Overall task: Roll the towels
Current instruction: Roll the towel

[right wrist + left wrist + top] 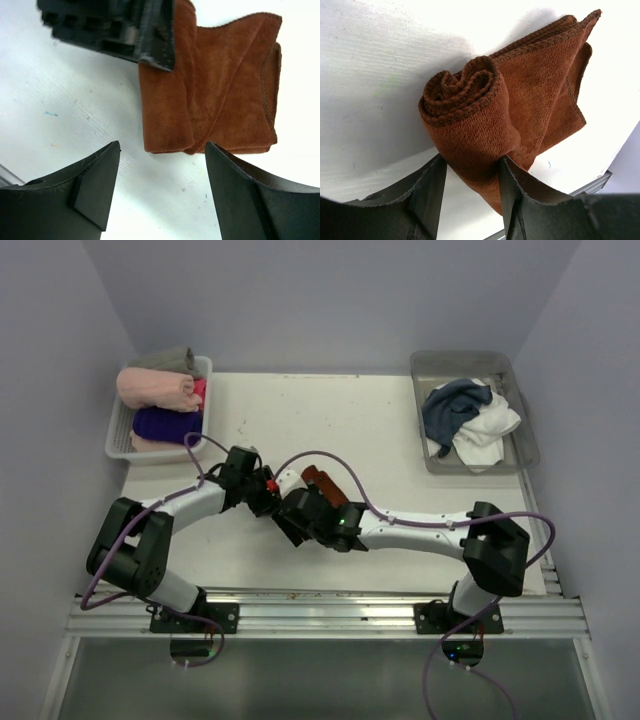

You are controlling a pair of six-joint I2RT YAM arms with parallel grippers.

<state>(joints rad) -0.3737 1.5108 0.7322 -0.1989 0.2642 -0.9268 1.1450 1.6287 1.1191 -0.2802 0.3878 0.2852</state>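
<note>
The rust-brown towel was found near the middle of the desk, between the two arms. Part of it was wound into a loose roll. The rest was spread flat beside the roll, with a few folds in it.

The left gripper was squeezed around one end of the roll, with one finger on each side and the cloth pinched between them. The right gripper was spread wide with nothing in it. It was held just short of the flat part of the towel and was not touching it.

The dark slate-blue towel and the white towel were heaped together in the grey bin at the far right of the desk. A pink roll and a purple roll were kept in the white basket at the far left.

The brown towel was judged to be soft, light and floppy. Its fuzzy cloth was not thought to be slippery, and it could not be broken, so no harm was expected from a firm squeeze. The roll looked loose, so it was thought likely to fall open if it was let go too soon. The best place to hold it was judged to be across the thick roll, near an end, where many layers could be pinched at once. The flat part was better taken by its stitched edge, since a single thin layer lying on the desk would be hard to pick up.
</note>
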